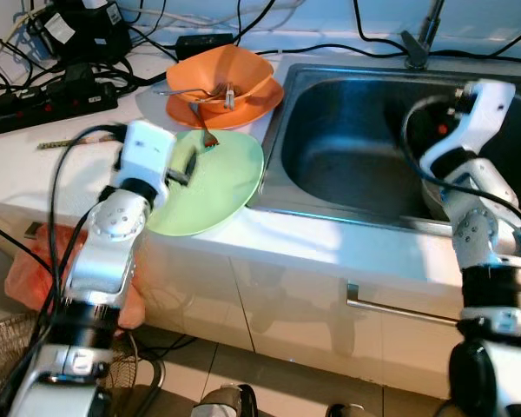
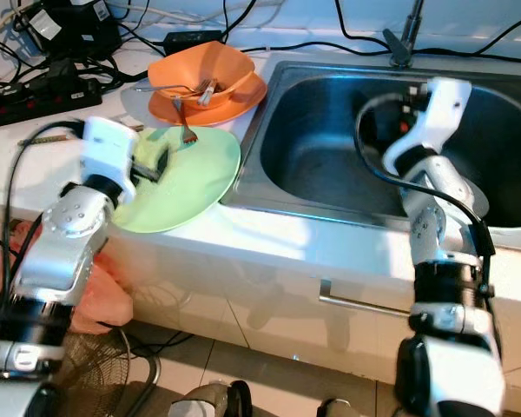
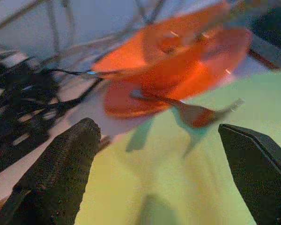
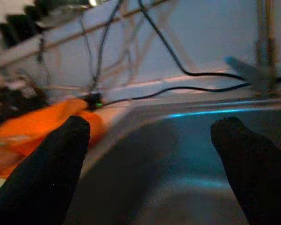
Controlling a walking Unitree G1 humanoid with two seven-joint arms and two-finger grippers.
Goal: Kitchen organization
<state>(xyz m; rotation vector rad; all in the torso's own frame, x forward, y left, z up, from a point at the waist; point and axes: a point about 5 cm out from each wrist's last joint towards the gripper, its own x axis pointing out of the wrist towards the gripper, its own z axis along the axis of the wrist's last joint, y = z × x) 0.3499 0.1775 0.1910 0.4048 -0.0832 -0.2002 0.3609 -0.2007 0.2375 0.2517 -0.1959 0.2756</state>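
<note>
The green plate [image 1: 210,187] lies on the white desk [image 1: 35,165] with its edge at about six o'clock jutting past the desk's front and just beside the sink [image 1: 365,148] rim; a careless nudge from the left gripper [image 1: 181,168] could, I judge, tip it off the front edge; that overhang is the main hazard. A fork [image 3: 196,112] rests with its tines on the plate and its handle running up toward the orange plate [image 1: 243,106] at twelve o'clock; lifting the green plate without minding the fork would likely send the fork sliding or clattering. The orange bowl [image 1: 219,74] sits on the orange plate with more cutlery [image 1: 217,92] in it, so any knock there may upset the stack; loose cables and a power strip [image 1: 52,100] at ten o'clock lie near enough to snag.

The left arm reaches forward from seven o'clock, wrist low over the green plate, its gripper's fingers [image 3: 61,168] spread apart above the plate with nothing between them. The right arm bends up at the elbow over the sink at three o'clock; the right gripper [image 4: 152,154] points into the basin toward the orange dishes, its fingers likewise apart and empty.
</note>
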